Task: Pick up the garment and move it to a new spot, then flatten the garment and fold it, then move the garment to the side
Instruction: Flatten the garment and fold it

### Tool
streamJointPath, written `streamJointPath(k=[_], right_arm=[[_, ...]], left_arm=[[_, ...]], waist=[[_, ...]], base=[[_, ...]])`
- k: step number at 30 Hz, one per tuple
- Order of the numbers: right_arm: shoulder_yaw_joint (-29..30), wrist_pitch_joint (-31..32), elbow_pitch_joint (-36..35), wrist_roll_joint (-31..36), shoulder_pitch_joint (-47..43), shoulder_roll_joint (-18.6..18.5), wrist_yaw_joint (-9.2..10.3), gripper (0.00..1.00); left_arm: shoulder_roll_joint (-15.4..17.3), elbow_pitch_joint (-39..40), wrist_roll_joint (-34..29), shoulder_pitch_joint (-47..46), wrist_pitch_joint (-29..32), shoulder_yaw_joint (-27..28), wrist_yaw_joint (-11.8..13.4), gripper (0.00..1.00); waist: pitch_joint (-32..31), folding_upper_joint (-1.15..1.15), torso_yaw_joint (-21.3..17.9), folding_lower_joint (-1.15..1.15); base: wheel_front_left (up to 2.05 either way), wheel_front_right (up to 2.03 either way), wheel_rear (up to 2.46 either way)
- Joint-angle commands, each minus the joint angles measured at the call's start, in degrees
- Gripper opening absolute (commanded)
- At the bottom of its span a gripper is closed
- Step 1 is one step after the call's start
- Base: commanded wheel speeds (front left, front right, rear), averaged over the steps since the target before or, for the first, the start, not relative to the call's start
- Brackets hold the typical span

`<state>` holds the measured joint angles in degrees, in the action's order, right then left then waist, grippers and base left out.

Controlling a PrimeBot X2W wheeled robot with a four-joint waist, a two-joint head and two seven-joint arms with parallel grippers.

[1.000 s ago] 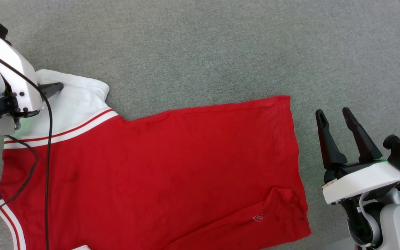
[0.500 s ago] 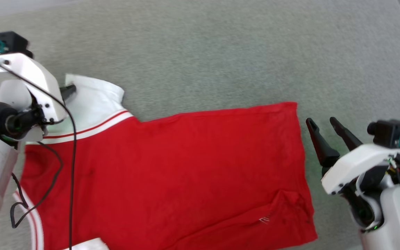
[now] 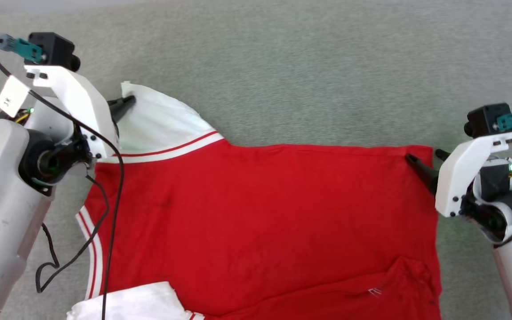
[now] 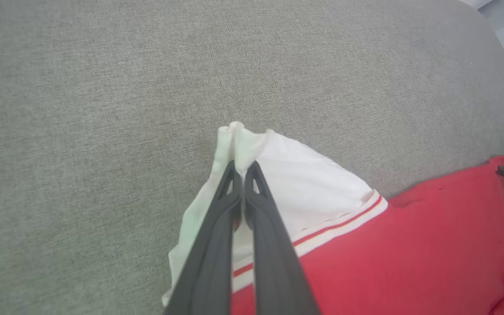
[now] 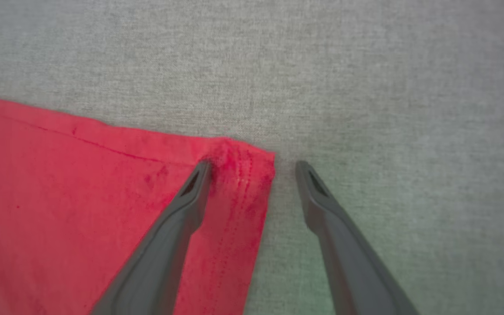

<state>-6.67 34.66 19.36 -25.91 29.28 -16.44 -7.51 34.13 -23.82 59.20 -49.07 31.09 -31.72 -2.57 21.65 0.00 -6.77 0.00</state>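
- Head view: the garment (image 3: 260, 213) lies spread on a grey cloth surface (image 3: 309, 66), with its red body across the middle. One white sleeve (image 3: 158, 124) is at the upper left, and a second sleeve (image 3: 127, 304) is at the bottom edge.
- A red-and-white striped trim (image 3: 167, 149) runs where the upper sleeve joins the body.
- The left pincer (image 3: 125, 104) meets the far edge of that upper sleeve. A black cable (image 3: 114, 200) hangs from the arm and crosses the red cloth.
- A small white label (image 3: 10, 98) on the left arm bears dark marks, perhaps "JK", but they are too small to be sure of.
- The right pincer (image 3: 424, 156) is at the garment's upper right corner.
- Left wrist view: the left pincer (image 4: 243, 168) is pressed together on a bunched fold of the white sleeve (image 4: 304, 175), which rises in a peak beyond the tips. The red body (image 4: 409, 253) stretches away to the right.
- Right wrist view: the right pincer (image 5: 254, 168) stands wide apart and holds nothing. One finger (image 5: 190, 197) lies over the red cloth and the other finger (image 5: 317, 197) over the grey surface. The stitched hem corner (image 5: 252, 166) is between them.
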Motion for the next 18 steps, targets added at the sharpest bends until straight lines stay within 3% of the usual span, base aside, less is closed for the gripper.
streamJointPath(k=[1,5,6,7,8,9,10,13,18], right_arm=[[-1.16,1.88,1.63,-0.33,1.1,-0.56,0.04,1.0],[-3.52,7.73,5.46,-1.65,0.96,-0.56,0.02,1.0],[-3.87,9.65,6.61,-1.84,0.64,-0.55,0.02,0.75],[-3.83,11.41,7.62,-2.26,0.24,-0.34,0.02,0.35],[-3.83,11.41,7.62,-2.26,0.24,-0.34,0.02,0.35],[-3.79,12.83,8.24,-2.42,0.04,-0.18,0.01,0.06],[-3.64,13.55,8.43,-2.68,0.16,-0.13,0.01,0.0],[-2.4,13.19,7.95,-2.74,1.22,-0.35,0.04,0.0],[-0.03,7.46,4.29,-1.12,3.37,-1.43,0.04,0.0]], left_arm=[[0.18,1.4,0.13,0.79,-0.03,-0.05,0.22,0.0],[0.69,3.93,0.45,2.0,-0.53,0.21,0.54,0.0],[0.73,4.51,0.54,2.29,-0.58,0.26,0.53,0.0],[0.78,5.02,0.62,2.64,-0.91,0.42,0.61,0.0],[0.78,5.02,0.62,2.64,-0.91,0.42,0.61,0.0],[0.88,5.46,0.66,2.97,-1.09,0.5,0.73,0.0],[1.08,5.99,0.62,3.31,-1.27,0.57,0.8,0.0],[1.33,7.07,0.52,4.45,-2.45,0.92,1.04,0.0],[2.09,8.81,0.26,6.89,-5.36,1.94,1.77,0.0]], waist=[[0.77,0.0,1.19,0.0],[1.26,0.0,2.29,0.0],[1.24,0.0,2.54,0.0],[1.18,0.0,2.76,0.0],[1.18,0.0,2.76,0.0],[1.13,0.0,2.97,0.0],[1.09,0.0,3.16,0.0],[0.74,0.0,3.68,0.0],[-1.16,0.0,4.27,0.0]], base=[[0.0,0.0,0.0],[0.0,0.0,0.0],[0.0,0.0,0.0],[0.0,0.0,0.0],[0.0,0.0,0.0],[0.0,0.0,0.0],[0.0,0.0,0.0],[0.0,0.0,0.0],[0.0,0.0,0.0]])
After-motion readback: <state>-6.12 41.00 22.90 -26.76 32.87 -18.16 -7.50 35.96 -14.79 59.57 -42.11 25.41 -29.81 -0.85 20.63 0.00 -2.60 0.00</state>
